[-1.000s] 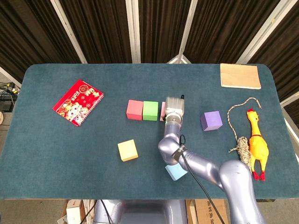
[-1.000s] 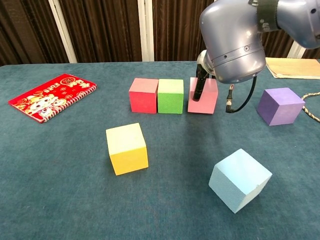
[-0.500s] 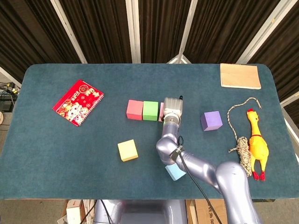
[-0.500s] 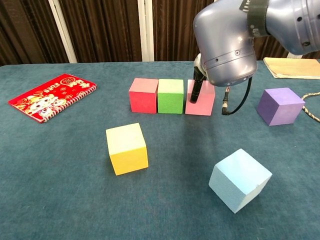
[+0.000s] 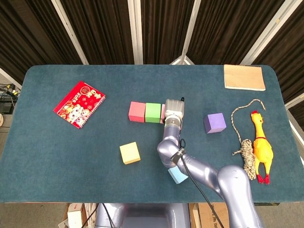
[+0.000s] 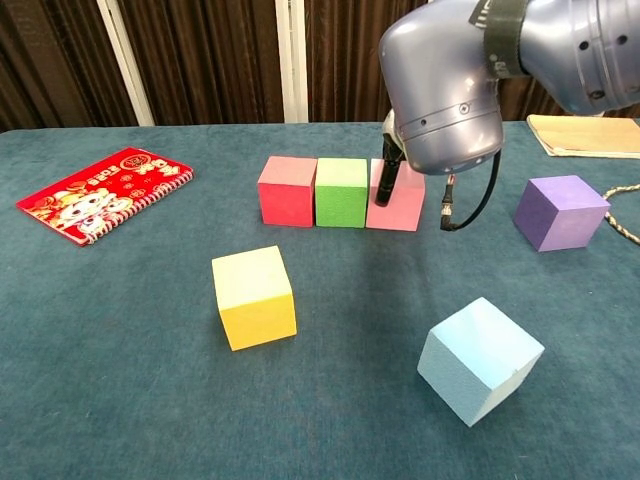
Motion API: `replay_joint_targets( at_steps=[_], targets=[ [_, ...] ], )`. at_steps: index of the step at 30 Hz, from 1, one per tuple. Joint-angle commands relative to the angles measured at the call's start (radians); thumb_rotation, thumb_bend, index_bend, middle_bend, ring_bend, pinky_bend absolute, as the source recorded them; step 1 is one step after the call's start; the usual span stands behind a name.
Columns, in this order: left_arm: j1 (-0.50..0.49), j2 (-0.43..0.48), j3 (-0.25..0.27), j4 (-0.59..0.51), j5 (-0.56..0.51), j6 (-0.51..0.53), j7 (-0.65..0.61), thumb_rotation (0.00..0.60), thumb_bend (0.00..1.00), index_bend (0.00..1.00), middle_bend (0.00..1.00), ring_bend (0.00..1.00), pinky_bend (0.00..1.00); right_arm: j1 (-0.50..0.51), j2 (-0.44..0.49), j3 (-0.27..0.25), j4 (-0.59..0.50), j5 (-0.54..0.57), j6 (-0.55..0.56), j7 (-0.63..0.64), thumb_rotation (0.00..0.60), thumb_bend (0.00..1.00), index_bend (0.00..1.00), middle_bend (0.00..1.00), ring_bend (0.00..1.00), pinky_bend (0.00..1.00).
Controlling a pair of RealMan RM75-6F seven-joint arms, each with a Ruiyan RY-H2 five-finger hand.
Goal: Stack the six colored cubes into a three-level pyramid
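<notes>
The counter [image 5: 71, 156] carries everything, and its middle serves as the building place. The right arm [image 6: 450, 90] reaches over the middle toward twelve o'clock, so that the right hand [image 5: 174, 110] stands at the pink cube [image 6: 398, 200]. One dark finger lies against the front face of this cube in the chest view. I judge it holds or pushes the cube, but the arm hides most of the hand, so I cannot tell if the fingers are wide or closed. The left hand is not in any view.

The red cube [image 6: 287, 190], the green cube [image 6: 341, 192] and the pink cube stand in one row, side against side, pink at three o'clock of green. I judge this row is the bottom level of the pyramid, and that is why they are pressed together.

The other three cubes wait apart for the upper levels: the yellow cube [image 6: 254, 297] at seven o'clock of the row, the light blue cube [image 6: 480, 358] at five o'clock and tilted on the cloth, the purple cube [image 6: 560, 211] at three o'clock.
</notes>
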Motion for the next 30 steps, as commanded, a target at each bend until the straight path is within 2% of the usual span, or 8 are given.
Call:
replay_joint_targets(
  at_steps=[1,30],
  targets=[
    [0.001,0.001,-0.002,0.001,-0.002,0.0,-0.002,0.6,0.32,0.15,0.11,0.01,0.0,-0.002,-0.004,0.004,0.004,0.0,-0.009,-0.007,0.6,0.8,0.55,0.52,0.33,0.0],
    [0.0,0.0,-0.003,0.005,-0.005,-0.004,-0.004,0.6,0.32,0.15,0.11,0.01,0.0,-0.004,-0.012,0.045,0.016,-0.005,-0.028,-0.029,0.6,0.8,0.52,0.51,0.33,0.0]
  ],
)
